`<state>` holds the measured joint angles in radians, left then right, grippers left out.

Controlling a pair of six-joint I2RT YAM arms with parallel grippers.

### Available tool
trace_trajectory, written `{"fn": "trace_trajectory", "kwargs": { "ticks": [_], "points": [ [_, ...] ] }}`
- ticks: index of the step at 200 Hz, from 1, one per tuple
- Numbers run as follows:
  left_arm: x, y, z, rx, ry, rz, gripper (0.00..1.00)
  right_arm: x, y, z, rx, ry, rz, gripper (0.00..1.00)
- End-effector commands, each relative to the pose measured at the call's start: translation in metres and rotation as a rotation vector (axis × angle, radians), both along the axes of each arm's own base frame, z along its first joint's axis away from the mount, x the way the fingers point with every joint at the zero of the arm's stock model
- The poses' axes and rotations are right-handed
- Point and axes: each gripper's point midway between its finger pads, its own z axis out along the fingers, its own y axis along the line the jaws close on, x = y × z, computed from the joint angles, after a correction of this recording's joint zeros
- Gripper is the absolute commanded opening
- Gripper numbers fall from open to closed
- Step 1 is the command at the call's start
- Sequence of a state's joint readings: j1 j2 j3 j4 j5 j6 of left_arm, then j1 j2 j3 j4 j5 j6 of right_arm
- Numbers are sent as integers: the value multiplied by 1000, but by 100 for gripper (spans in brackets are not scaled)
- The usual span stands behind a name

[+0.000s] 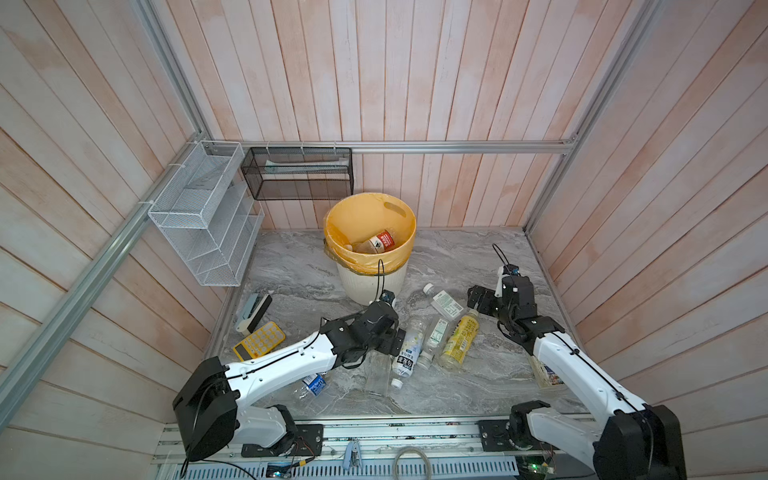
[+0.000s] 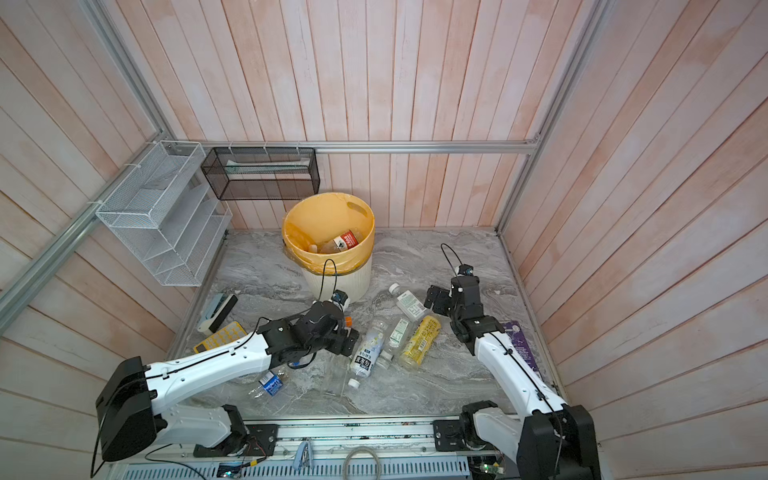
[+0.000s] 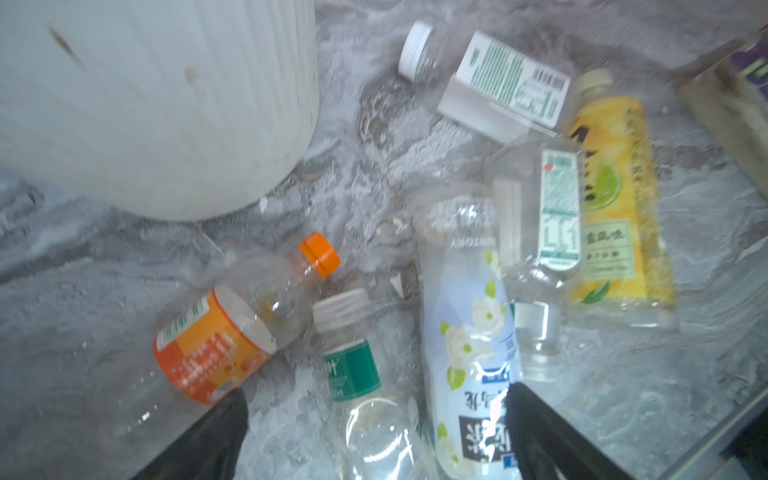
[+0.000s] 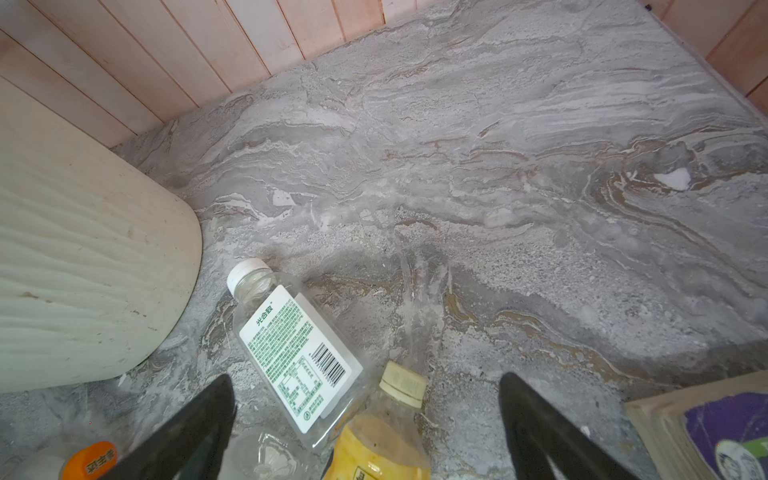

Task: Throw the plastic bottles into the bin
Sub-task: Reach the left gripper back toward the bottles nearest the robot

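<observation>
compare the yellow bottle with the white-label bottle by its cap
The yellow bottle is wrapped in a yellow label; the white-label bottle is clear with a white label printed green. The yellow bottle's cap is cream, the white-label bottle's white. Both lie capped on the table, outside the bin.

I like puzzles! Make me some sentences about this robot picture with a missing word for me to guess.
1. The bottle lying inside the bin has a ____ label.
2. The calculator on the table is ____.
3. The left gripper and the right gripper are both ____.
4. The cap on the orange-labelled bottle is ____.
Missing words: red; yellow; open; orange.
</observation>
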<state>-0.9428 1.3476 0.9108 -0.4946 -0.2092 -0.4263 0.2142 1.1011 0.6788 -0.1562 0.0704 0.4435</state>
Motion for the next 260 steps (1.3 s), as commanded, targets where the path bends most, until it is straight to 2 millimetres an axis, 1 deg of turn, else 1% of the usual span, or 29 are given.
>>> {"fn": "trace_trajectory", "kwargs": {
  "ticks": [1, 6, 45, 108, 144, 161, 185, 203, 247, 260],
  "points": [
    [-23, 14, -19, 20, 105, 50, 96, -2, -2, -5, 3, 7, -16, 99],
    [-30, 12, -22, 28, 117, 37, 95, -1, -2, -5, 6, 6, -14, 99],
    [-52, 12, -38, 47, 183, 22, 93, -1, 1, -7, 23, 8, -7, 99],
    [-74, 17, -67, 118, 264, 16, 87, -4, 1, -9, 20, 11, -5, 99],
    [-81, 19, -79, 133, 294, 15, 86, -4, 1, -10, 21, 13, -5, 99],
    [-81, 18, -84, 139, 299, 12, 83, -4, 1, -12, 22, 17, -6, 99],
    [-82, 17, -91, 148, 314, 7, 83, -4, 1, -12, 23, 17, -6, 99],
    [-83, 16, -94, 150, 320, 1, 80, -5, 1, -14, 22, 22, -8, 99],
    [-88, 18, -108, 175, 349, -6, 80, -5, 1, -15, 24, 21, -8, 99],
    [-87, 19, -107, 174, 346, -3, 74, -4, 1, -14, 26, 18, -8, 99]
  ]
}}
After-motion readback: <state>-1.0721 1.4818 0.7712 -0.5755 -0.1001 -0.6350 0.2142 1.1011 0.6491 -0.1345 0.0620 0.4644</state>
